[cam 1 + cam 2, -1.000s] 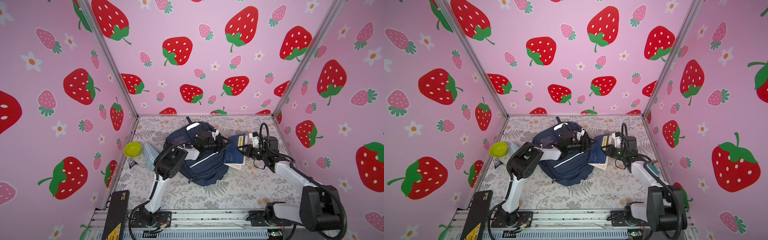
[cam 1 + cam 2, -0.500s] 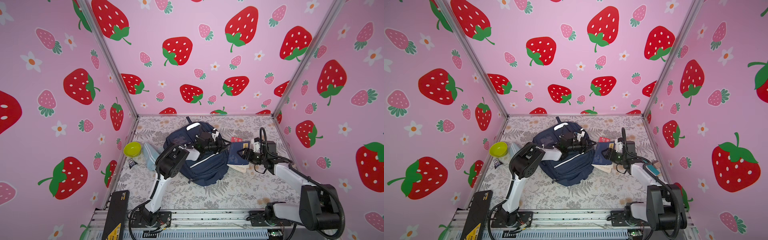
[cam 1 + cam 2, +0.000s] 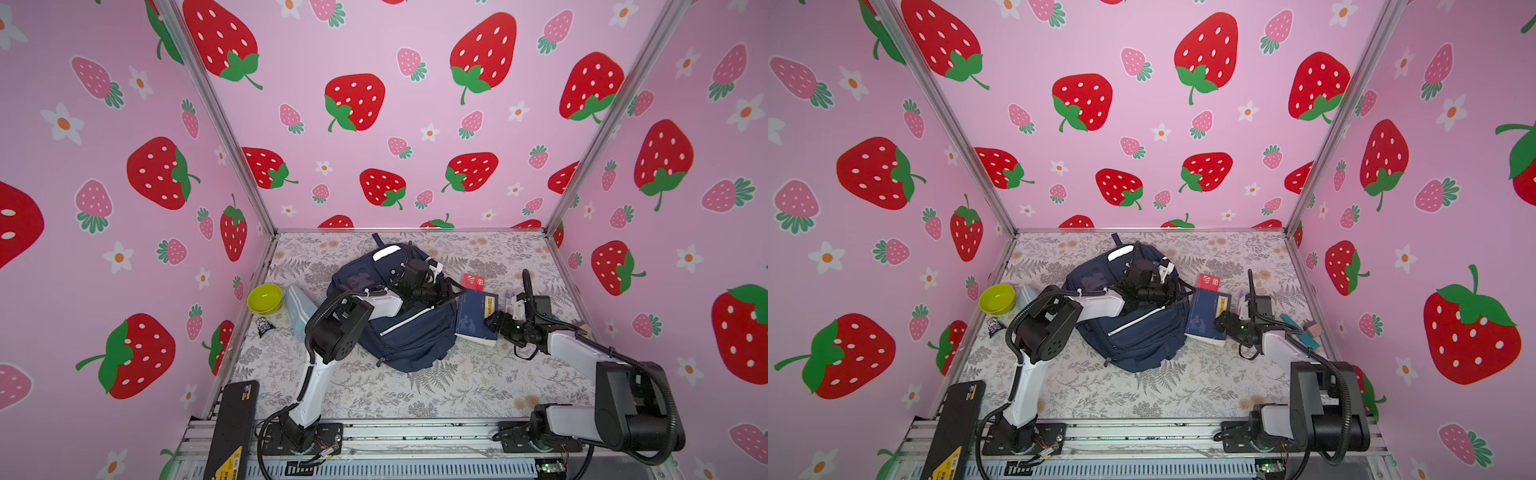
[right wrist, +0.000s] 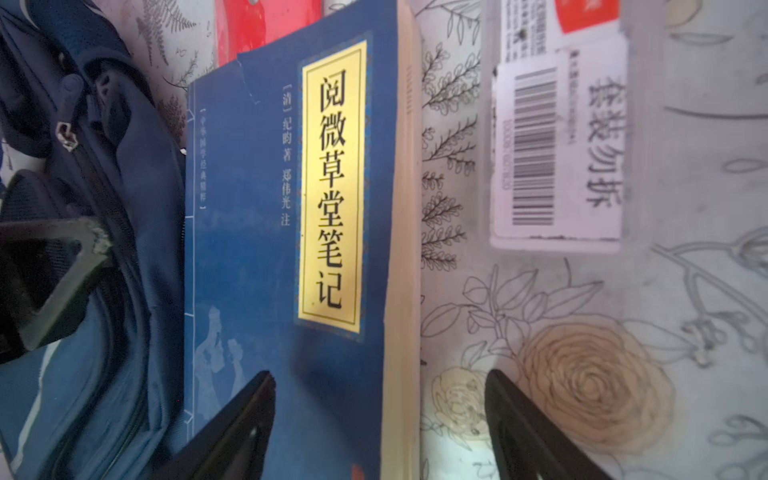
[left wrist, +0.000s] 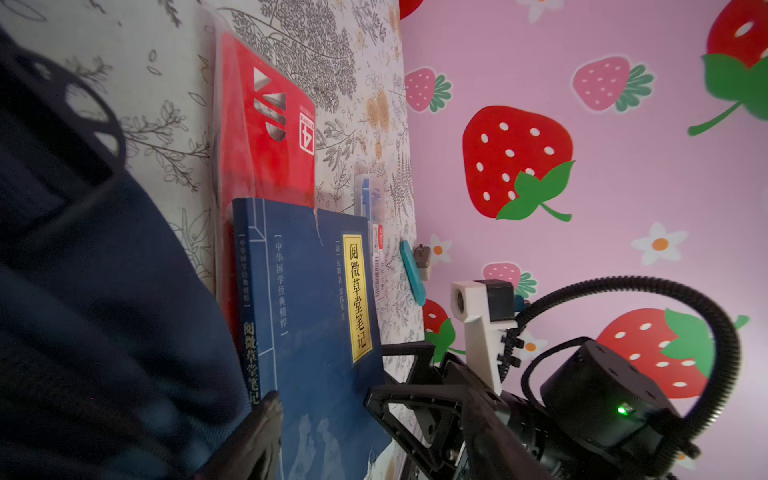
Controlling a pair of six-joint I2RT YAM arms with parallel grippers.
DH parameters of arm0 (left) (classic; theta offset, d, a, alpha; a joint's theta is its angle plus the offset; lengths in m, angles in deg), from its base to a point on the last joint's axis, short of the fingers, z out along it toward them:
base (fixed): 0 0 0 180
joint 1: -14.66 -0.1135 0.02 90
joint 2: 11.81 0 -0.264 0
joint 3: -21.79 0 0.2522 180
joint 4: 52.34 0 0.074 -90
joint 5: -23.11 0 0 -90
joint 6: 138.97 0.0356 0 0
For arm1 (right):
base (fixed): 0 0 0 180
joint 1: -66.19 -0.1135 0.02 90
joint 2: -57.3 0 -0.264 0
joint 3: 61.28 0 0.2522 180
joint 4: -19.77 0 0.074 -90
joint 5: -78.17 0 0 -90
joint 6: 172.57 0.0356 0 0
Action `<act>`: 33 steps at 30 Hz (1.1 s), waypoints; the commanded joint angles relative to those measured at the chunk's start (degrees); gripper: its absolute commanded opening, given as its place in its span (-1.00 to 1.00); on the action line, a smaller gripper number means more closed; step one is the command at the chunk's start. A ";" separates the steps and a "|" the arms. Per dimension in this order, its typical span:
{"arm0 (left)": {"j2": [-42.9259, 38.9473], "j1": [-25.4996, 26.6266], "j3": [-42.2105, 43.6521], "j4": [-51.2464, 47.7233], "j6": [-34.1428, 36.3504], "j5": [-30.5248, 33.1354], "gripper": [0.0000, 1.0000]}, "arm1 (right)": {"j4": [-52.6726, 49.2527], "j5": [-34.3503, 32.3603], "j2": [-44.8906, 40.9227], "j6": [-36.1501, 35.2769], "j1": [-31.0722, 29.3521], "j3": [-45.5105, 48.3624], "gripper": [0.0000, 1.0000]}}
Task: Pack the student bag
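Top views, left to right. Lot one: green bowl (image 3: 264,298) and pale blue pouch (image 3: 300,309), by the left wall, not yet packed. Lot two: student bag (image 3: 399,332), mid-table, lying flat; long axis runs near-to-far, top loop toward the back wall, base toward the arms. Lot three: left gripper (image 3: 455,291), over the bag's far right part, jaws spread, pinching nothing visible. Lot four: blue book (image 3: 477,311), flat, spine touching the bag, overlapping a red packet (image 3: 473,281). Lot five: right gripper (image 4: 379,374), right wrist view, jaws spread astride the book's page edge, empty. Handling advice: slip one finger beneath the pages, close firmly, feed spine-first toward the zip.
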 commanded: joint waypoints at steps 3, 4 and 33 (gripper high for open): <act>0.19 0.38 -1.77 -19.38 8.78 5.79 0.46 | 4.30 5.35 4.54 -1.09 0.30 0.81 0.42; 0.47 0.46 -2.39 -20.53 9.21 6.06 0.46 | 5.47 6.00 5.14 -0.93 0.29 1.07 0.37; 2.72 0.67 -4.52 -23.22 9.46 5.05 0.45 | 17.37 18.92 5.05 3.20 0.59 3.26 -0.54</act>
